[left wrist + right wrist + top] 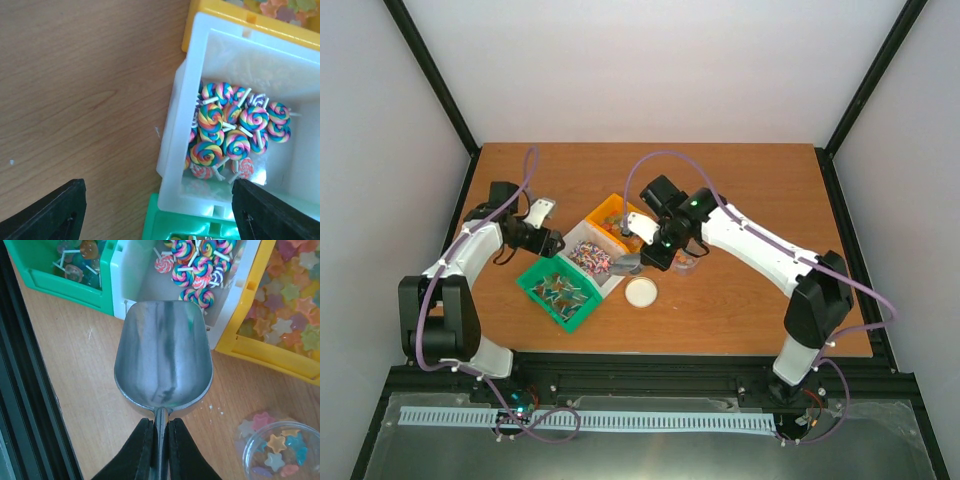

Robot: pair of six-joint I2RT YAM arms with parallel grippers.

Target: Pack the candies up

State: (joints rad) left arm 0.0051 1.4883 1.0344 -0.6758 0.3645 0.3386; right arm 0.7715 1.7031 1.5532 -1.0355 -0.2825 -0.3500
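Candies (292,295) partly cropped in yellow bin (260,347); right tool (160,429) clenched on scoop (162,355), left tool (159,202) agape.

Pastel star candies (295,290), yellow bin (260,347), silver scoop (162,355)

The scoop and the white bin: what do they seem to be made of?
The scoop looks like bare metal. It is silver-grey with streaky reflections, brushed rather than mirror-bright. The white bin is probably moulded plastic, with smooth, evenly coloured walls, rounded edges and a soft gloss.
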